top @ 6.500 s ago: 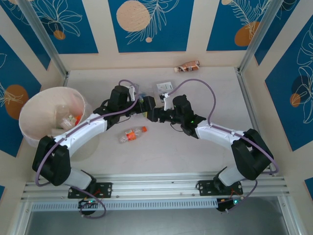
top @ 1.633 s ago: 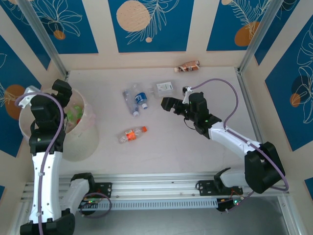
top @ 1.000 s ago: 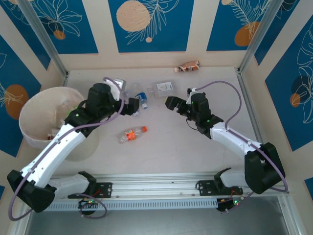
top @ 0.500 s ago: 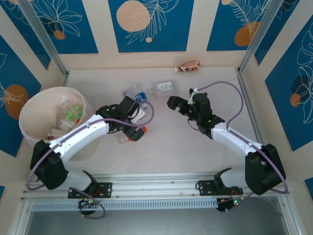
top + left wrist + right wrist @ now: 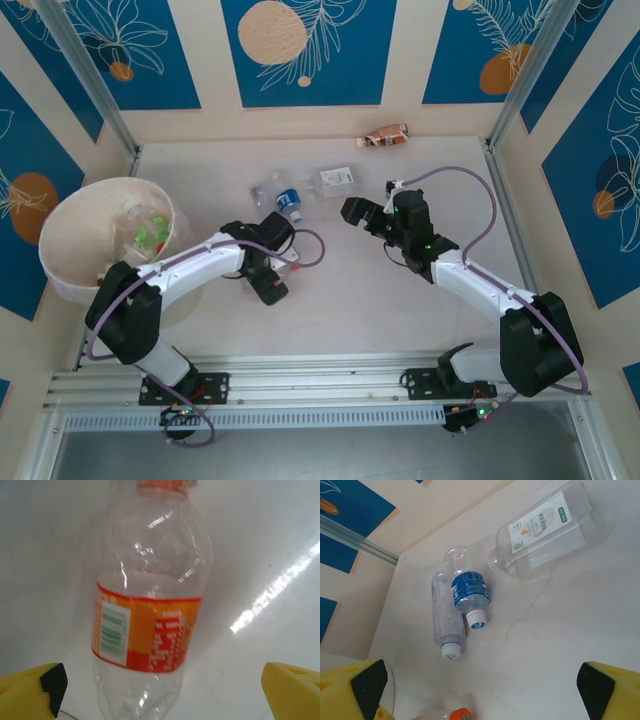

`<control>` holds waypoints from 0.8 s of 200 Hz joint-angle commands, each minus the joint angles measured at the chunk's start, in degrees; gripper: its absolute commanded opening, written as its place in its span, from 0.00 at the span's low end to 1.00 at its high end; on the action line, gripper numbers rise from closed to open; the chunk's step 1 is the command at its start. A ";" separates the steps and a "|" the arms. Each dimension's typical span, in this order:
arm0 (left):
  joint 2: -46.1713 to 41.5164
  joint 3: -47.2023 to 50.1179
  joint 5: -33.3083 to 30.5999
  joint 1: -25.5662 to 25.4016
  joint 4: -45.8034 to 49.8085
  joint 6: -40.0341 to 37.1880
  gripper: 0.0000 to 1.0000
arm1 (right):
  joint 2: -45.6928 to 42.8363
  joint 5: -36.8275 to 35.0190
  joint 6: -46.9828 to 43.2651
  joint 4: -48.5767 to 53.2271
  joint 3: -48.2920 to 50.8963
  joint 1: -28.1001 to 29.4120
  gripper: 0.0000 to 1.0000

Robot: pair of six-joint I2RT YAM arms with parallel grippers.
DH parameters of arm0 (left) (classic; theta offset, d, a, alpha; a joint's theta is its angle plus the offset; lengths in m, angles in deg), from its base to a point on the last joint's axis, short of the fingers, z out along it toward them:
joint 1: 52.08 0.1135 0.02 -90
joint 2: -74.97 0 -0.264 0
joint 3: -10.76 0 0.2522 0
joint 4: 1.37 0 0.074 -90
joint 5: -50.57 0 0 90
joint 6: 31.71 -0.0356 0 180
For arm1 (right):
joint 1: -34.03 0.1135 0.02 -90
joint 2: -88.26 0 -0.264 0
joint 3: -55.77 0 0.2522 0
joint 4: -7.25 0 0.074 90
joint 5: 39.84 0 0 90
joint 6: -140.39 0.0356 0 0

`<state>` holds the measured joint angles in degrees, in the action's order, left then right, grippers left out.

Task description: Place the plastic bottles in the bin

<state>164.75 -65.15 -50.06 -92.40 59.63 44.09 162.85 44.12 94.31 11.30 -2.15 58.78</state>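
Now the left gripper (image 5: 268, 283) is down over the orange-label bottle (image 5: 150, 605), which lies on the table (image 5: 400, 300). Its fingers are spread wide, one on each side of the bottle, gripping nothing. The right gripper (image 5: 352, 210) hangs with jaws apart and empty, near the blue-label bottle (image 5: 470, 592). Touching that bottle lies a clear bottle (image 5: 445, 620). The green-and-white-label bottle (image 5: 547, 527) lies just beside them. A brown bottle (image 5: 385, 135) lies at the far wall. The bin (image 5: 70, 250) is at the left and holds several bottles (image 5: 145, 235).
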 commanded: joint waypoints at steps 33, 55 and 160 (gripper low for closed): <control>4.26 2.73 1.41 0.87 -7.69 -4.77 1.00 | 0.28 1.47 0.21 0.27 0.17 -0.44 1.00; 5.48 3.61 5.45 1.14 -8.86 -4.89 0.97 | 0.31 1.56 0.20 0.31 0.22 -0.49 1.00; 10.12 6.12 3.08 2.51 -15.78 -6.47 0.70 | 1.07 1.73 0.62 1.07 -0.05 -0.93 1.00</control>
<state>173.34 -60.97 -45.08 -90.67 48.35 38.34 163.62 45.06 94.31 11.78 -2.15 58.21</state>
